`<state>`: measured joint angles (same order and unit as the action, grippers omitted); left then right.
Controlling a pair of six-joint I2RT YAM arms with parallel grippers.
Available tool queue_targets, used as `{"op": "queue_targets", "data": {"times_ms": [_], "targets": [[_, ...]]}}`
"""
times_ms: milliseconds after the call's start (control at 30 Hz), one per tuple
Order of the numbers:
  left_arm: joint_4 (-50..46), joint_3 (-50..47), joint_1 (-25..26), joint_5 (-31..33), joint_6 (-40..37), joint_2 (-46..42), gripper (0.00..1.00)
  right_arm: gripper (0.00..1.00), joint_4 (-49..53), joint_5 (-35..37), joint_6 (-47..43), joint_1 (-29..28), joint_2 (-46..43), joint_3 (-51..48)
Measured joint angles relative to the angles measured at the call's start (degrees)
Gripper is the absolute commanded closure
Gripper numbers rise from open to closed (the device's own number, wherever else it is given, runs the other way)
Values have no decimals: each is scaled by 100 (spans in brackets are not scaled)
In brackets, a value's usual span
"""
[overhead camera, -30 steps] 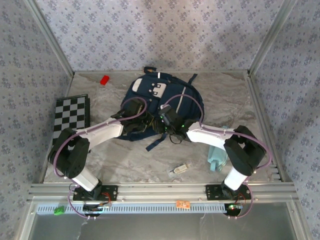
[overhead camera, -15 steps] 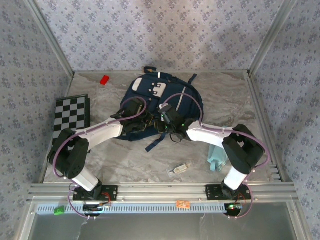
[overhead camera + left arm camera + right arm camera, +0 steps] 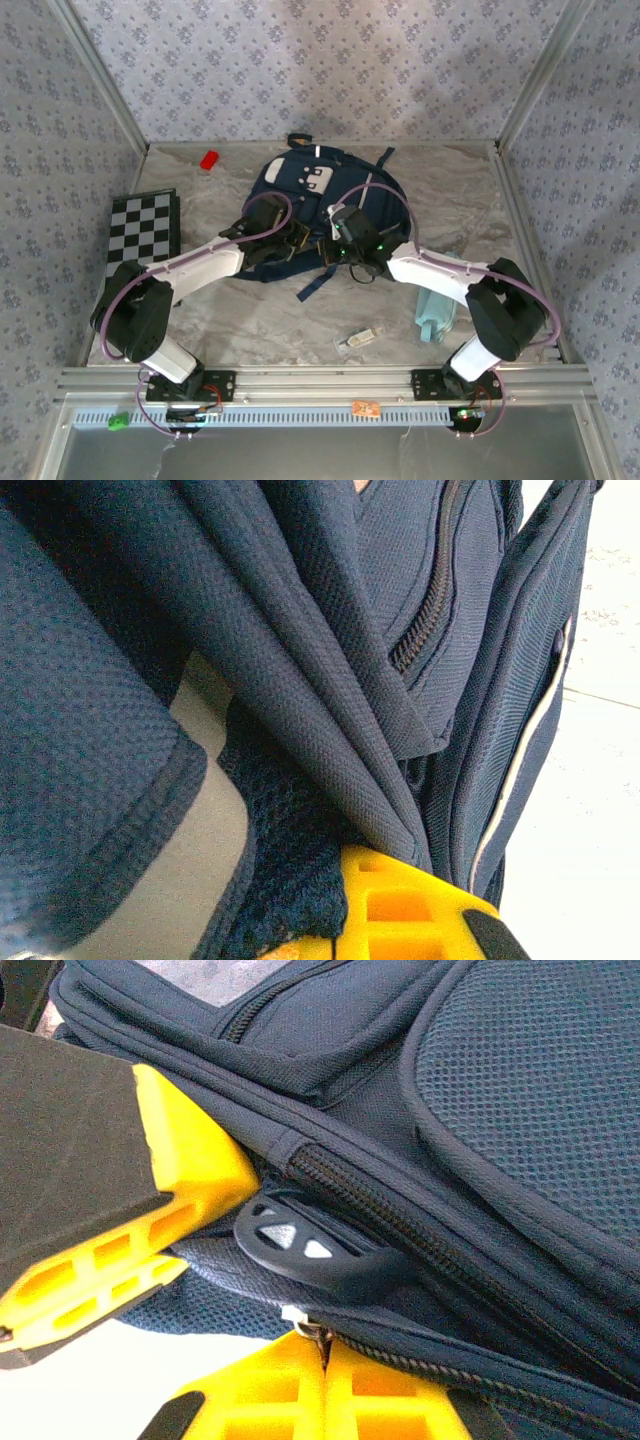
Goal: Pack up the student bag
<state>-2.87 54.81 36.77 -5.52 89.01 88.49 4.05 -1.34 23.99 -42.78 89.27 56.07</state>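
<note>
Navy fabric dominates both wrist views. The student bag (image 3: 300, 200) lies flat at mid-table toward the back wall, top handle away from the arms, and both arms reach onto its near edge.

Left gripper (image 3: 290, 242): jaws clamped on a bunch of bag fabric at the near-left side. The folds converge at its yellow finger (image 3: 400, 910), so it reads as an anchor, keeping the bag taut so a zip can run instead of dragging the whole bag.

Right gripper (image 3: 323, 1360): jaws fully together, tips on the zipper (image 3: 400, 1215) line. A small metal slider piece (image 3: 320, 1335) sits right at the tips. The black pull tab (image 3: 310, 1255) lies loose just above them, not between the fingers. Can't tell if the slider is actually pinched.

The zip looks open along the visible run, so my read is that the compartment is being opened and packing is not started. Checkerboard (image 3: 142, 232) at left, red block (image 3: 209, 159) back left, pale teal item (image 3: 437, 312) by the right arm and small clear item (image 3: 360, 338) near the front all sit outside the bag.

Risk: tips slip off the slider. The tab looks like the better grab.
</note>
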Motion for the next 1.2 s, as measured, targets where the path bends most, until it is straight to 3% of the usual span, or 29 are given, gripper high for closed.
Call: {"op": "queue_targets", "data": {"times_ms": [467, 900, 1000, 1200], "targets": [[-72, 0, -42, -109, -87, -85, 100, 96, 697, -168, -352, 282, -505, -151], [-160, 0, 0, -57, -87, -92, 100, 75, 776, 164, -2, 192, 59, 203], [-164, 0, 0, -17, -87, -92, 100, 74, 778, 341, 46, 103, 184, 284], [-162, 0, 0, 68, -87, -92, 100, 83, 800, 660, 133, 22, 380, 446]]}}
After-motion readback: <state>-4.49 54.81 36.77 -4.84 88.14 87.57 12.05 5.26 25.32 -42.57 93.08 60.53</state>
